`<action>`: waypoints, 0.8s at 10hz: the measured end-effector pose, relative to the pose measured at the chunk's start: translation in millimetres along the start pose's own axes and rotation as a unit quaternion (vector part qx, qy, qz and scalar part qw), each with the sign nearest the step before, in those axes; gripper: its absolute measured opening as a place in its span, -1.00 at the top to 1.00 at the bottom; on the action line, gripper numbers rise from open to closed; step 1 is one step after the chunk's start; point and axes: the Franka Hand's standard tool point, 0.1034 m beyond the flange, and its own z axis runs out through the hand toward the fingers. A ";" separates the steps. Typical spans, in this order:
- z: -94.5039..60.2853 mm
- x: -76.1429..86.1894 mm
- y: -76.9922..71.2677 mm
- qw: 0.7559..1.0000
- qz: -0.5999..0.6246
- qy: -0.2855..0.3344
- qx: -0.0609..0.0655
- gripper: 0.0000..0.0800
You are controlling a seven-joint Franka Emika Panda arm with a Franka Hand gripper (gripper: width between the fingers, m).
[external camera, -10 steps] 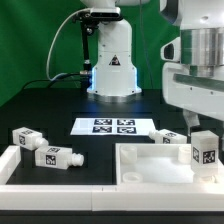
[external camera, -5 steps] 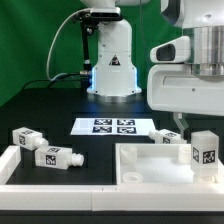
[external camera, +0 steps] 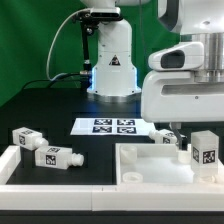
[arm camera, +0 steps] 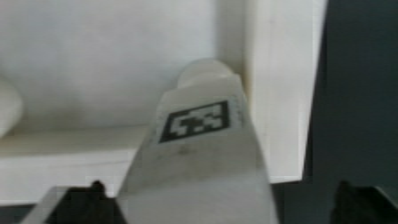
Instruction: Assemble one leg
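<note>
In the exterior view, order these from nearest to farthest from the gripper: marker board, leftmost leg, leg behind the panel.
1. Leg behind the panel, near the gripper.
2. Marker board, mid-table.
3. Leftmost leg, exterior view's far left.

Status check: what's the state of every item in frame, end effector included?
end effector: open, fingers either side of the upright leg, not gripping.
lying leg: on its side, loose.
upright leg: standing on end, at the exterior view's right.
far-left leg: on its side, untouched.
near-left leg: on its side, untouched.
panel: flat, rims up.
marker board: flat on the table.
</note>
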 end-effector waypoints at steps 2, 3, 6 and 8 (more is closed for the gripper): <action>0.1 0.0 0.0 1.000 0.018 0.000 0.001 0.04; 0.0 0.1 0.6 0.999 0.045 0.000 0.000 0.29; 0.4 0.1 2.4 0.992 0.126 0.000 -0.001 0.29; 1.2 -0.4 6.4 0.965 0.263 -0.002 -0.001 0.29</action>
